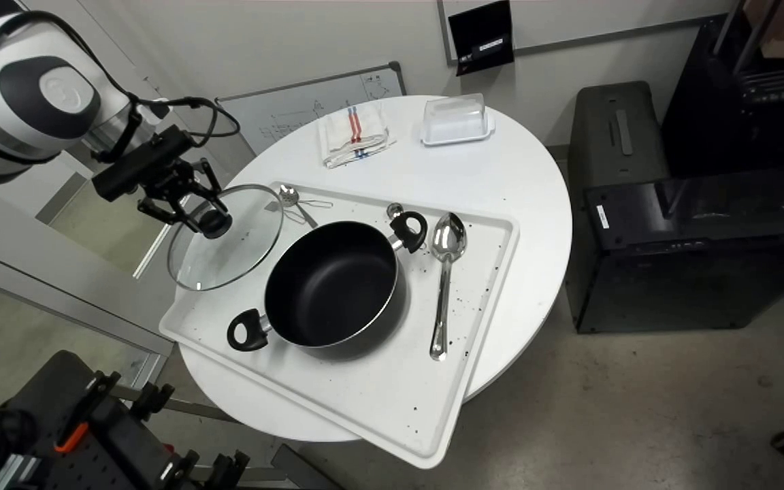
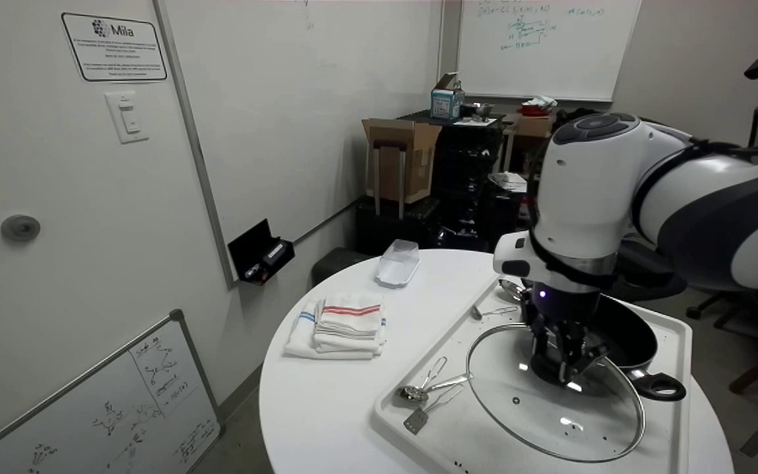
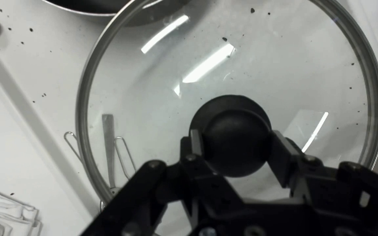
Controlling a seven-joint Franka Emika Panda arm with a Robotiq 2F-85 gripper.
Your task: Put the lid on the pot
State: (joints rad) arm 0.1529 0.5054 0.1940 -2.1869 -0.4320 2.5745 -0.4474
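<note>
Now, right up close in the wrist view, the black fingers (image 3: 282, 164) are clamped on the dark knob (image 3: 236, 144), one on each side, and the clear, metal-rimmed glass lid (image 3: 228, 75) hangs from that grip, spread wide behind them, white glare streaking across it. It's held up over the white tray (image 1: 371, 401), beside the black pot (image 1: 331, 286), and in an exterior view a sliver of tray shows between lid and pot. And there sits the pot, upright on the tray, its dark inside on show, loop handles (image 1: 256, 328) reaching out to opposite sides. Just beside it lies a long metal spoon (image 1: 443, 287); a small ladle (image 2: 477, 312) is near the spoon, and over on the lid's side a skimmer (image 2: 412, 394) and a little spatula (image 2: 416, 420) lie close together, some of their stems showing through the glass. The tray rests on the round white bench (image 1: 528, 177), one corner poking out past the edge. Farther back, folded white towels (image 1: 354, 126) with red and blue stripes, then a white dish (image 1: 460, 138) under a clear cover (image 1: 455, 114). Beyond the bench, a scribbled whiteboard (image 2: 122, 408) stands low by the wall (image 2: 89, 263), a black holder (image 2: 260, 253) hangs higher up, and way at the back there's a cardboard box (image 2: 402, 158), flaps up.
</note>
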